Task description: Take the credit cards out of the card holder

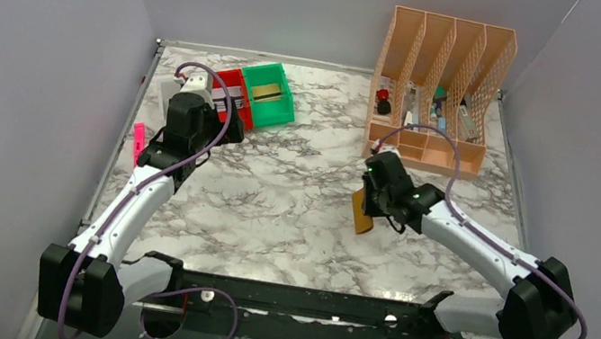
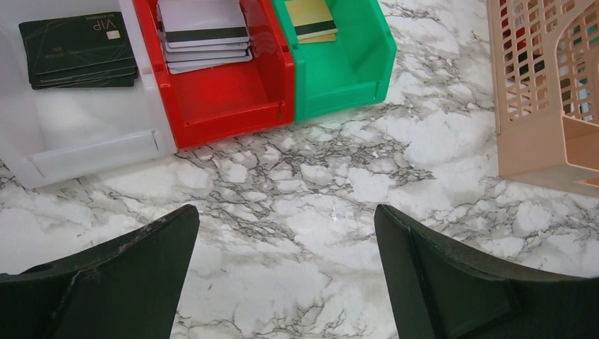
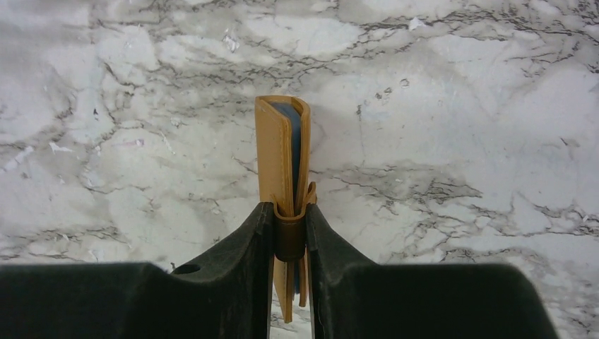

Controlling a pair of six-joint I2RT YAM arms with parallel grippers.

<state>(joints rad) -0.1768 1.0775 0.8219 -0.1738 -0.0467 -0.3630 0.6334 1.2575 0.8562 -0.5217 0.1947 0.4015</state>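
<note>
Tan card holder (image 3: 282, 159) is folded shut with its blue lining showing at the edge. It is clamped at its strap between the jaws of the right gripper (image 3: 289, 224), over the marble table (image 1: 272, 211), right of centre. A peach mesh organizer (image 1: 445, 65) stands at the far right. The left gripper (image 2: 286, 226) hovers with jaws wide apart and nothing between them, just near of the white bin (image 2: 85, 141), red bin (image 2: 226, 106) and green bin (image 2: 346, 78) at the far left. Each bin holds stacked cards (image 2: 203, 28).

The card holder (image 3: 272, 155) is tan with seemingly blue lining; the table (image 3: 459, 106) is white marble veined grey.
</note>
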